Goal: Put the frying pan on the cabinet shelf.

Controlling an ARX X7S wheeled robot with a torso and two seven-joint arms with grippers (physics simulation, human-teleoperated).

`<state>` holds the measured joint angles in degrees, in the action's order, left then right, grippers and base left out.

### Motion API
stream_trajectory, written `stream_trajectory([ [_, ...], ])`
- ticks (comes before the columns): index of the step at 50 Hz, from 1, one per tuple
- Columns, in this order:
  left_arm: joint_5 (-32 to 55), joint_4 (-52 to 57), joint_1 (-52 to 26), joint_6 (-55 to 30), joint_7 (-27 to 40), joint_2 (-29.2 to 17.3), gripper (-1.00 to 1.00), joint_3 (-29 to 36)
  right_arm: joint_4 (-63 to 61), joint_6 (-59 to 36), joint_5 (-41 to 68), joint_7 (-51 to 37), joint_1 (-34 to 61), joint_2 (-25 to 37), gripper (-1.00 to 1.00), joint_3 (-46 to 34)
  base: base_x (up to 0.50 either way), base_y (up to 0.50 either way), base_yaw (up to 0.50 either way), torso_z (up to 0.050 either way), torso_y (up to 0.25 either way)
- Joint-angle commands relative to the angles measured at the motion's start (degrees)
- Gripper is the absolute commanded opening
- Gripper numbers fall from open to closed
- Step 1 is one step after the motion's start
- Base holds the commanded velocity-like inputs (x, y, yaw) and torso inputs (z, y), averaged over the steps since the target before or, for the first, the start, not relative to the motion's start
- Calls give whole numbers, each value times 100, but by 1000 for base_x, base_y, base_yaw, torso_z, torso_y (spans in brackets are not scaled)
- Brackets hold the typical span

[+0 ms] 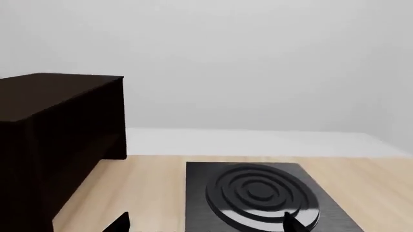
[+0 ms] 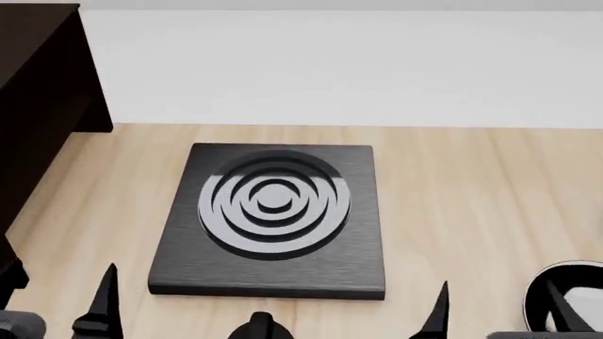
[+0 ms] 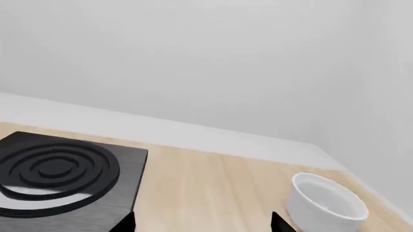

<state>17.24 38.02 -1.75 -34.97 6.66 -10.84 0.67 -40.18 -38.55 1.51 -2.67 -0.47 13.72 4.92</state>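
1. Frying pan: not showing clearly in any view, so its place, its looks, its long axis and the way its handle is pointing cannot be told.
2. Cabinet [image 1: 65,125]: large, very dark brown, nearly black wood, standing at the far left of the pale wooden tabletop [image 2: 471,198]. Its flat top board [image 1: 58,89] is lying bare in the left wrist view.
3. Left gripper [image 1: 205,223]: hovering low at the near edge and facing the far wall. Its two dark fingertips are standing wide apart and gripping nothing. The cabinet is sitting ahead to its left.
4. Right gripper [image 3: 201,223]: also hovering low at the near edge and facing the far wall. Its fingertips are spread wide and holding nothing.
5. Square black hob [image 2: 273,212]: lying flat on the middle of the tabletop, its concentric rings facing up, ahead of both grippers.
6. White bowl [image 3: 326,203]: sitting upright on the tabletop, well to the right of the hob, just beyond the right gripper's right fingertip.
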Motion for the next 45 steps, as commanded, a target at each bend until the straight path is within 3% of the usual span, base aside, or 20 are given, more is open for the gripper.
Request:
stream_trajectory([
  [1,349,546,5,-595,-16,-237,100,-366,-640,-1196,356,357,-9,405,100,920,0,0,0,0,0],
  [8,459,547,112,-636,9,-204,100,-420,-955,-2159,628,611,190,699,100,1417,0,0,0,0,0],
  [18,558,537,124,-659,58,-186,100,-469,-992,-2536,715,839,-10,996,100,2001,0,0,0,0,0],
  [36,645,607,65,-825,183,-167,100,-289,-438,-2208,598,849,-692,893,100,2237,0,0,0,0,0],
  [45,636,552,20,-768,225,-160,100,-235,-205,-1562,562,791,-1299,393,100,2339,0,0,0,0,0],
])
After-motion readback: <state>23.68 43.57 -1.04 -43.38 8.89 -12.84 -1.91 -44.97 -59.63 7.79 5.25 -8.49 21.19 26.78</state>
